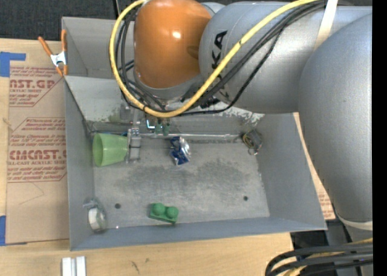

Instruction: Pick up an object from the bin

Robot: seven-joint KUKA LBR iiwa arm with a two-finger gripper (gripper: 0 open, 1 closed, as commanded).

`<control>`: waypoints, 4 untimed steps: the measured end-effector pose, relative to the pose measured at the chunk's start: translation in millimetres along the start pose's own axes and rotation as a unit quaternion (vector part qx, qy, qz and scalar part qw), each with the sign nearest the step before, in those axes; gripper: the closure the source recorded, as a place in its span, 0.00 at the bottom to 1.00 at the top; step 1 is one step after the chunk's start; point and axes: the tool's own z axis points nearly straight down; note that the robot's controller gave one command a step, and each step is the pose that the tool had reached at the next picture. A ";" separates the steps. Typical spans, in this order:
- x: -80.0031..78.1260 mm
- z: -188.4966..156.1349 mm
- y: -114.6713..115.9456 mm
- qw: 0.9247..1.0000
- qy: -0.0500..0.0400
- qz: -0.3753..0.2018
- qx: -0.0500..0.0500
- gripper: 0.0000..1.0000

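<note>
My pincer (134, 145) hangs low at the left of the bin (199, 190), just beside a pale green cup (109, 149) lying on its side. I cannot tell whether it is apart or together. Nothing looks lifted yet; gripping and raising, I judge, are left to do

Grey bin (211, 181), green cup (109, 149), blue wrapper (179, 151), green brick (163, 212), grey ring (95, 218)

Arm (272, 57) in from right, tool (135, 146) pointing down
</note>
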 end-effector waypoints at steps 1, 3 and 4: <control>-4.4 140.4 -17.7 0.997 -0.006 0.083 -0.001 0.00; -6.5 159.5 4.9 0.998 -0.004 0.062 -0.001 1.00; 26.0 23.7 14.8 0.999 -0.007 0.041 -0.002 1.00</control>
